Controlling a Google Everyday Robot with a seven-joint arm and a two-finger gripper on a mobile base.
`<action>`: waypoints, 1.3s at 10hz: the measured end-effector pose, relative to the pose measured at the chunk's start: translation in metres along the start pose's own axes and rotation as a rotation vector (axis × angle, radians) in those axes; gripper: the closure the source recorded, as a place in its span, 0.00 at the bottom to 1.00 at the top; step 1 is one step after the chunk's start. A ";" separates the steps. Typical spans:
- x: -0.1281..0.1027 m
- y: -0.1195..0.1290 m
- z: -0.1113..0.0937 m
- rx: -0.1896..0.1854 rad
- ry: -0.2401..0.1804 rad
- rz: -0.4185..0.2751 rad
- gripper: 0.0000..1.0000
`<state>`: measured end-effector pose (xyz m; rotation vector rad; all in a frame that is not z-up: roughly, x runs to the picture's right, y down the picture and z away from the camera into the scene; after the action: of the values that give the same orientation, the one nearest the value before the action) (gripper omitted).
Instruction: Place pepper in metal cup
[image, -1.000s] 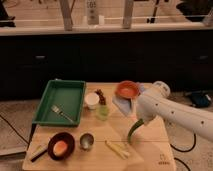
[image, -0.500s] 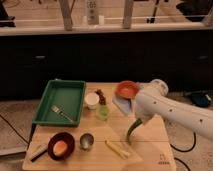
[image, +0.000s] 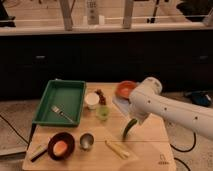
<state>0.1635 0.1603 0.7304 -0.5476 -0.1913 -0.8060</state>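
Camera view shows the white robot arm reaching in from the right over the pale wooden table, its gripper low at the arm's end, just above the middle of the board. The gripper is clamped on the upper end of the long, curved dark-green pepper, which hangs nearly upright with its pointed tip close to the table. Over the last second the arm has drifted a little leftward, carrying the pepper with it, so the lift looks done and the carry is under way. The small shiny round metal cup stands well to the left of the pepper, near the front edge, just beside the dark round bowl with an orange inside. A pale yellow stick-like vegetable lies on the table between pepper and cup, and a translucent light-green cup sits behind that path. The pepper likely needs to travel further left and slightly forward before it can be released over the cup's dark mouth
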 end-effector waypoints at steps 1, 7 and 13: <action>-0.008 -0.006 0.000 -0.004 0.004 -0.026 0.83; -0.012 -0.021 0.009 0.002 0.002 -0.065 0.37; -0.001 -0.015 0.039 0.007 -0.030 -0.077 0.20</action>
<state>0.1533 0.1733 0.7690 -0.5484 -0.2438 -0.8717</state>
